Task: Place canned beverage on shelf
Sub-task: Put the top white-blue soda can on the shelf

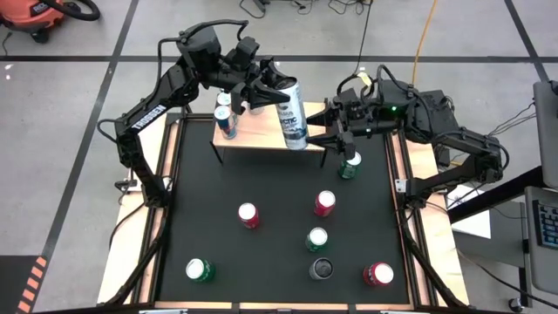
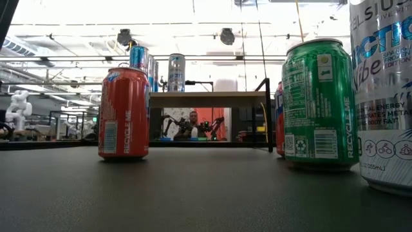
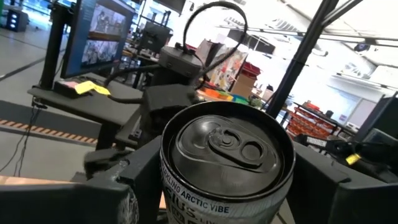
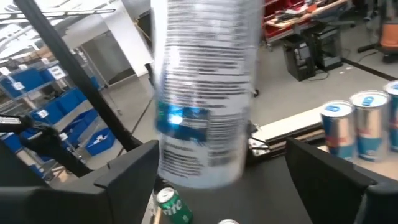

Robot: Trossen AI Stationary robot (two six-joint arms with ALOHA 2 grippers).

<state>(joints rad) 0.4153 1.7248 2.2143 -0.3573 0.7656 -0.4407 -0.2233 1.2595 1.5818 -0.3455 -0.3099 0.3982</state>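
Upper centre of the high view — tall silver can [image 1: 293,114] clamped in left hand [image 1: 266,87] over shelf [image 1: 257,131]; right hand [image 1: 330,125] just beside, parted — gripping nothing.

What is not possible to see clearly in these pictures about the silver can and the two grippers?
- Left gripper, high view: its fingers close on the silver Celsius can, but the contact is hidden by the can body.
- Left wrist view: the can's lower part is cut off by the edge.
- Right gripper, right wrist view: fingers stand apart beside the blurred can; its print is unreadable.
- Shelf, high view: whether the can rests on it cannot be told.
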